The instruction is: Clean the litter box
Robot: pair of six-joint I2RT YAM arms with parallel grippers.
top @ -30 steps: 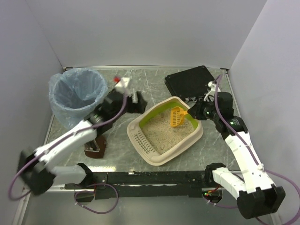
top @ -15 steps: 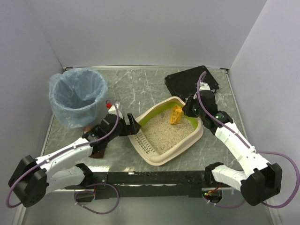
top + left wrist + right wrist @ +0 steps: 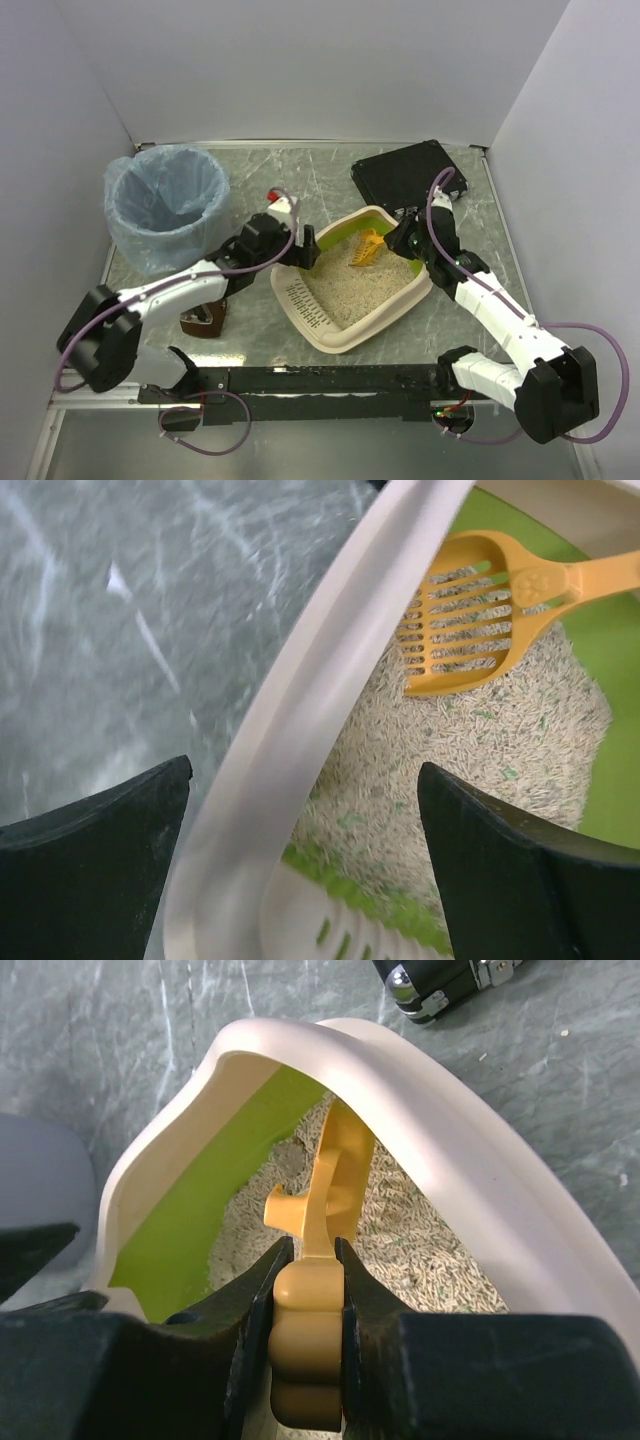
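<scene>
Smooth, faintly shiny beige plastic on the litter box [image 3: 470,1150], coarse matt granules [image 3: 480,750] inside; the scoop [image 3: 540,580] is glossy orange plastic, the counter [image 3: 100,630] veined grey, stone-like.

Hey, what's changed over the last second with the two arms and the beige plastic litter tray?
The left gripper moved mainly down, toward the left rim of the shallow beige litter box beside the round bin with the blue bag. Its open jaws now straddle the box's left rim. The right gripper, shut on the orange slotted plastic scoop throughout, pulled inward and lowered the scoop toward the granules. The litter box, bin and flat black case stayed put.
</scene>
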